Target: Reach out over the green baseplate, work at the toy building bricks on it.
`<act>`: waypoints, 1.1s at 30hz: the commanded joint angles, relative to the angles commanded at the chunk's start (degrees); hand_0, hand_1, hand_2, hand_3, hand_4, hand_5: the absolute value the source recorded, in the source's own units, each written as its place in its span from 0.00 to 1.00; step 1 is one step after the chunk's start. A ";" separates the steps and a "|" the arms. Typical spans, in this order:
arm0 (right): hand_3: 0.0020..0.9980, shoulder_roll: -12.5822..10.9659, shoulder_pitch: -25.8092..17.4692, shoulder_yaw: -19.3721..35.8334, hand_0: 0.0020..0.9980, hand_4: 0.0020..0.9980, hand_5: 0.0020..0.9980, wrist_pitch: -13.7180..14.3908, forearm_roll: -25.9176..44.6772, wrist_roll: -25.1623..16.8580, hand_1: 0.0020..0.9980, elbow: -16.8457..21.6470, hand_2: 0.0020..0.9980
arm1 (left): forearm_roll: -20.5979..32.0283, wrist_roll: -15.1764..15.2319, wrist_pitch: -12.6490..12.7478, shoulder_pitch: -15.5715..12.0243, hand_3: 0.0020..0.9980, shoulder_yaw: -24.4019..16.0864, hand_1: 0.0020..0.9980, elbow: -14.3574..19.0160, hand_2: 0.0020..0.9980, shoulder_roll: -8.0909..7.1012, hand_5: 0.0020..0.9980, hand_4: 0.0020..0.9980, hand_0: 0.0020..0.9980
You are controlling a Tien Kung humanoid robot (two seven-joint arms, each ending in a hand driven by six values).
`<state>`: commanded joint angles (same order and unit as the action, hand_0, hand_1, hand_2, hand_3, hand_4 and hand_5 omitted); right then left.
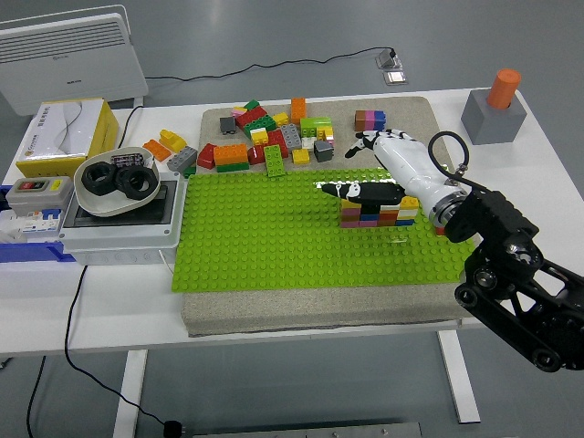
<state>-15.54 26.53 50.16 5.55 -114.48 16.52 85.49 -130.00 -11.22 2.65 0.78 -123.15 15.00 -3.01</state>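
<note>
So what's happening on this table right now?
The robot's right hand reaches over the green baseplate, its dark thumb in the air above a low wall of coloured bricks built on it. Loose bricks lie piled beyond the plate's far edge. No left hand or person is in view.

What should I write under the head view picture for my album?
Robot's right hand reaches over a small brick wall on the green baseplate.
</note>
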 joint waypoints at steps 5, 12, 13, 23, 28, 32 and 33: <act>0.67 -0.87 -4.79 4.04 0.95 1.00 0.70 4.45 2.14 -2.47 0.86 2.71 0.87 | 0.00 -0.77 -0.06 0.23 0.45 0.67 0.73 -0.01 0.64 0.32 0.43 0.63 0.79; 0.69 -1.70 -12.09 9.85 0.87 0.95 0.62 11.54 7.57 -8.21 0.81 4.77 0.84 | 0.00 -1.53 -0.72 0.38 0.46 0.92 0.73 -0.16 0.65 0.50 0.43 0.63 0.79; 0.69 -1.74 -13.00 10.72 0.87 0.95 0.62 12.82 8.78 -9.36 0.81 4.84 0.84 | 0.00 -1.64 -0.93 0.42 0.46 1.09 0.73 -0.18 0.65 0.52 0.43 0.63 0.79; 0.59 -1.12 -15.95 22.51 0.68 0.93 0.55 17.18 11.55 -14.43 0.60 9.98 0.55 | 0.00 -1.80 -1.51 0.62 0.48 5.01 0.73 0.34 0.65 0.80 0.44 0.62 0.79; 0.54 -1.44 -17.19 24.89 0.63 0.94 0.48 17.29 11.69 -14.77 0.48 10.02 0.41 | 1.39 -1.77 -1.70 0.58 0.49 7.49 0.72 0.72 0.64 0.99 0.45 0.61 0.78; 0.55 -1.75 -18.22 26.16 0.60 0.93 0.46 16.02 7.18 -12.87 0.45 11.40 0.40 | 2.48 -2.58 -2.68 0.52 0.51 8.52 0.71 0.85 0.66 0.96 0.44 0.60 0.78; 0.55 -1.94 -18.41 26.28 0.60 0.93 0.46 15.47 5.47 -12.23 0.45 11.75 0.40 | 2.72 -2.97 -3.03 0.50 0.51 8.64 0.71 0.86 0.66 0.93 0.44 0.60 0.78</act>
<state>-17.48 8.12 76.44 21.02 -109.01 4.28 97.25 -127.28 -14.19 -0.38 1.28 -114.51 15.86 -2.08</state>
